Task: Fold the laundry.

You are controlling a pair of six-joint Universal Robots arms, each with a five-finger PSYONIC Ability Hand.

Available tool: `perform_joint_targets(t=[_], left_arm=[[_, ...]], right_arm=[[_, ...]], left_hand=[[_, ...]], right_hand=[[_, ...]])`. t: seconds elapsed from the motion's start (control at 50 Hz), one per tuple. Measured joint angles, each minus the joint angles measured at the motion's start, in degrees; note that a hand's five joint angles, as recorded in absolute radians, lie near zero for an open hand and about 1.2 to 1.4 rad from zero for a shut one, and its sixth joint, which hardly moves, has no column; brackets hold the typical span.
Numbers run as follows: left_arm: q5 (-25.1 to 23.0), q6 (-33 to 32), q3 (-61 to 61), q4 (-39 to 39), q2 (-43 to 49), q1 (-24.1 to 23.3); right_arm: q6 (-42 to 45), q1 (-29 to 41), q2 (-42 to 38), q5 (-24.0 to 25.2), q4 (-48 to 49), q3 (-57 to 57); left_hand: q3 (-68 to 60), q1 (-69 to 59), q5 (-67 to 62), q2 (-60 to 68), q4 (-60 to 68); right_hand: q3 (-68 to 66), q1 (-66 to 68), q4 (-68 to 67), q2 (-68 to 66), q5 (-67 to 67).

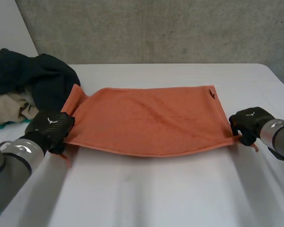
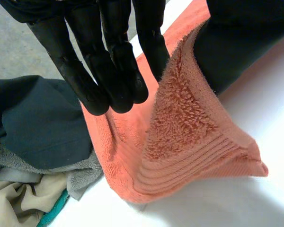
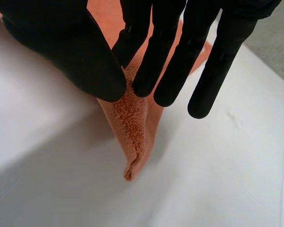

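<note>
White bench [image 1: 170, 189], grey concrete wall [image 1: 156, 28] behind: an orange towel [image 1: 151, 120] lies spread across the middle of the bench, long edges running side to side, with a small tag [image 1: 212, 93] at its far right corner. Both of its 2 near corners are held.

At the towel's near left corner, the left hand [image 1: 49, 126] has its straight fingers [image 2: 118, 85] closed against the thumb, with a thick fold of terry pinched between them. The banded hem of that corner bunches below the fingertips in the left wrist view.

At the towel's near right corner, the right hand [image 1: 248, 122] nips a narrow fold between thumb [image 3: 85, 61] and straight fingers [image 3: 161, 71]. The tip of the corner hangs down toward the bench.

Off the towel's left end sits a heap of other laundry. A dark navy garment [image 1: 33, 75] lies on top, touching the towel's far left corner. Beige cloth [image 1: 9, 106], a grey towel [image 2: 80, 175] and a teal strip [image 2: 54, 210] show beneath it.
</note>
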State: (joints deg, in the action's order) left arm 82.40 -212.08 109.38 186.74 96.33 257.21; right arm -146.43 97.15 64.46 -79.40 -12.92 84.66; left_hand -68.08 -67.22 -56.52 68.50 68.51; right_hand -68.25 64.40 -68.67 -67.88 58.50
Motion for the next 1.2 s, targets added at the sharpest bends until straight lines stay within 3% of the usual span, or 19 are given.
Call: perform_joint_targets(t=[0.12, 0.2, 0.32, 0.42, 0.56, 0.68, 0.8, 1.0, 1.2], left_arm=[[0.0, -3.1, -1.7, -13.0, -3.3, -0.8], [-0.2, -9.6, -2.4, -25.3, -4.6, -2.1], [-0.3, -17.9, -4.8, -30.6, -1.9, -3.2], [0.6, -19.7, -10.9, -24.6, 4.5, -3.9], [2.2, -18.0, -30.2, -6.6, 15.1, -6.1], [3.5, -11.7, -50.7, 11.3, 17.4, -6.9], [3.7, -5.1, -59.1, 15.9, 16.9, -6.9], [3.4, -1.7, -51.1, 10.7, 14.8, -6.2], [-0.3, 0.2, -24.2, 13.2, 14.7, -5.8]], right_arm=[[10.0, -2.0, 3.3, -0.7, -12.0, 0.7], [21.2, -4.5, 6.7, -1.6, -24.5, 2.5], [28.9, -5.6, 7.9, -2.0, -28.4, 2.8], [26.1, -4.0, 4.8, -2.4, -23.5, -0.9], [14.0, -0.7, -0.9, -5.2, -11.6, -15.5], [0.4, 0.3, 1.9, -9.7, 5.0, -29.1], [-3.6, 0.4, 5.9, -11.5, 14.4, -32.4], [-2.4, 0.6, 7.2, -9.8, 12.4, -28.7], [0.4, -1.1, 1.6, -5.1, 9.1, -13.9]], left_hand=[[0.0, 0.0, 0.0, 0.0, 0.0], [0.0, 0.0, 0.0, 0.0, 0.0], [-0.1, 0.0, 0.0, 0.0, 0.0], [-0.1, 0.0, 0.0, 0.1, 0.0], [-0.1, 0.0, 0.0, 0.1, 0.1], [-0.1, 0.0, 0.0, 0.1, 0.1], [-0.1, 0.0, 0.0, 0.1, 0.1], [-0.1, 0.0, 0.0, 0.2, 0.1], [-0.1, 0.0, 0.0, 0.2, 0.1]], right_hand=[[0.0, 0.0, 0.0, 0.0, 0.0], [0.0, 0.0, 0.0, 0.0, 0.0], [0.0, 0.0, 0.0, 0.0, 0.0], [0.0, 0.0, 0.0, 0.0, 0.0], [-0.1, 0.0, 0.0, 0.0, 0.1], [-0.1, 0.0, 0.0, 0.0, 0.1], [-0.1, 0.0, 0.0, 0.0, 0.4], [-0.1, 0.0, 0.0, 0.0, 0.5], [-0.1, 0.0, 0.0, 0.0, 0.5]])
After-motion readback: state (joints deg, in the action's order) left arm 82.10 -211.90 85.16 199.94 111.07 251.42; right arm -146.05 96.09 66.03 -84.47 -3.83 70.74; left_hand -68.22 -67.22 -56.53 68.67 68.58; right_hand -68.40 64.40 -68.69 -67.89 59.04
